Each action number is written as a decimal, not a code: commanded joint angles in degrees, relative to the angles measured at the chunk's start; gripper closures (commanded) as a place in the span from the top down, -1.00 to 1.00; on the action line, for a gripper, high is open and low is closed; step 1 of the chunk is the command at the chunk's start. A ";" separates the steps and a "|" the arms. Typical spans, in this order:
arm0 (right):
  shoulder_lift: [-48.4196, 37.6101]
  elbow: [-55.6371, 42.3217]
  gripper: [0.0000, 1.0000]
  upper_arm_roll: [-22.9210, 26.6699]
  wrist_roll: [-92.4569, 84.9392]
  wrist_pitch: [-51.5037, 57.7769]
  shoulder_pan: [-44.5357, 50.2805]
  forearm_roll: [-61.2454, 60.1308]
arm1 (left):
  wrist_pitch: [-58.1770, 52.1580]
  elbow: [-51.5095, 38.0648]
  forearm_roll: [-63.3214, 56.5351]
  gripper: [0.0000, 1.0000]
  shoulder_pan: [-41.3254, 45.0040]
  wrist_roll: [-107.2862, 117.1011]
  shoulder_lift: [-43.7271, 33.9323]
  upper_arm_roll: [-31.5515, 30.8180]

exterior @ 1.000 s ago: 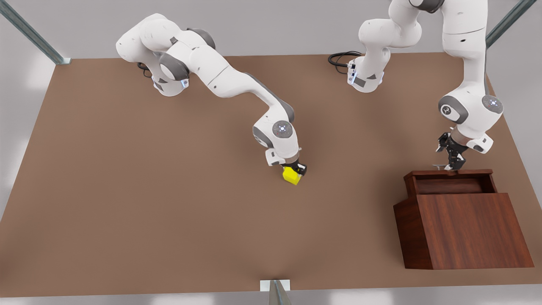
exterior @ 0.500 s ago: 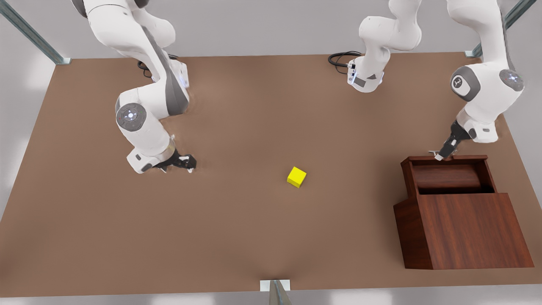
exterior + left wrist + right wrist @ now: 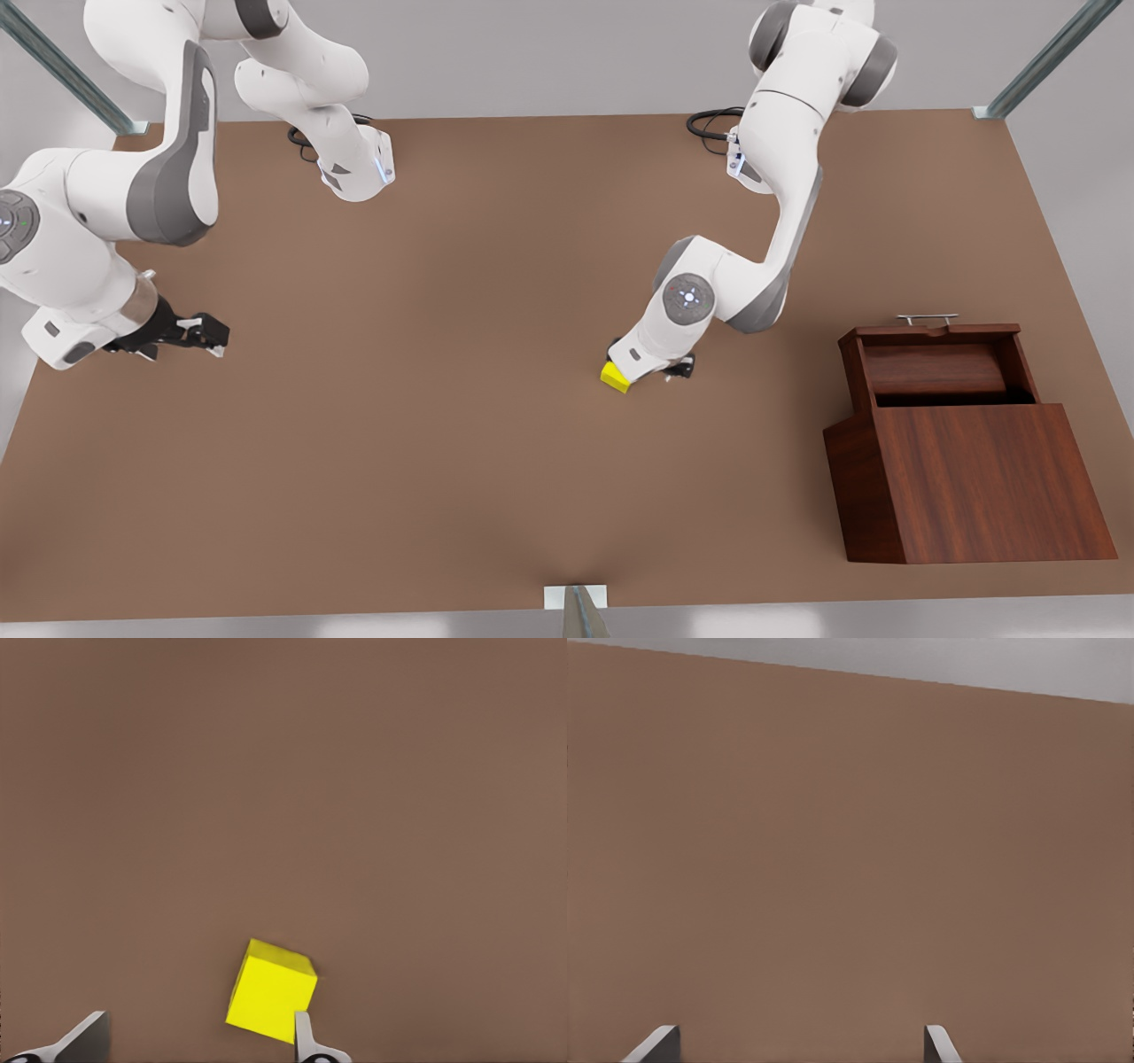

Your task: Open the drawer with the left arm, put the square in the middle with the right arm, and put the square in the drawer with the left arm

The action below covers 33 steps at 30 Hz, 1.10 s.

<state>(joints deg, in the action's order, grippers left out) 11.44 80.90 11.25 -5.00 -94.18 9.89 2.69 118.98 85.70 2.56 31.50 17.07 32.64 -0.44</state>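
The yellow square [image 3: 615, 377] rests on the brown tabletop [image 3: 461, 399] near the middle. My left gripper [image 3: 654, 367] hovers just beside it, hiding part of it in the front view. In the left wrist view the square [image 3: 270, 997] lies just ahead of the open left gripper [image 3: 195, 1043], touching or overlapping one fingertip [image 3: 302, 1035]. The drawer [image 3: 939, 365] stands pulled out of the wooden box [image 3: 974, 478], its silver handle [image 3: 926, 317] free. My right gripper [image 3: 200, 336] waits open at the front view's left, and its own view shows the right gripper [image 3: 799, 1047] over bare table.
Both arm bases [image 3: 354, 173] [image 3: 753, 164] and a black cable [image 3: 709, 120] sit along the table's far edge. Metal frame posts [image 3: 71, 75] stand at the far corners, and a bracket [image 3: 576, 598] at the near edge.
My left arm has let go of the drawer handle and swung over to the square. The right arm has drawn back farther to the front view's left. The square lies where it was set down.
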 commanded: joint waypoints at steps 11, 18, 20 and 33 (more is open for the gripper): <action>-0.63 -0.57 1.00 0.26 0.08 0.04 -2.24 -0.05 | 8.99 6.05 -1.86 1.00 4.63 -6.26 4.36 -0.09; -0.98 -0.57 1.00 0.35 0.08 0.22 -3.56 -0.14 | 12.68 9.40 -2.03 1.00 5.07 -6.70 6.03 0.00; -1.16 -0.57 1.00 0.35 0.08 0.22 -3.65 -0.22 | 13.12 9.40 -2.04 1.00 5.42 -6.70 7.00 0.00; -0.81 -1.36 1.00 0.97 0.08 -0.31 -3.82 -0.31 | 13.21 9.31 -3.53 0.33 5.42 -6.79 9.11 0.09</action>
<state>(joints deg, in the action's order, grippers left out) 10.64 79.54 12.21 -4.92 -94.48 6.01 2.37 132.19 95.01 -0.74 36.92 10.38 41.75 -0.29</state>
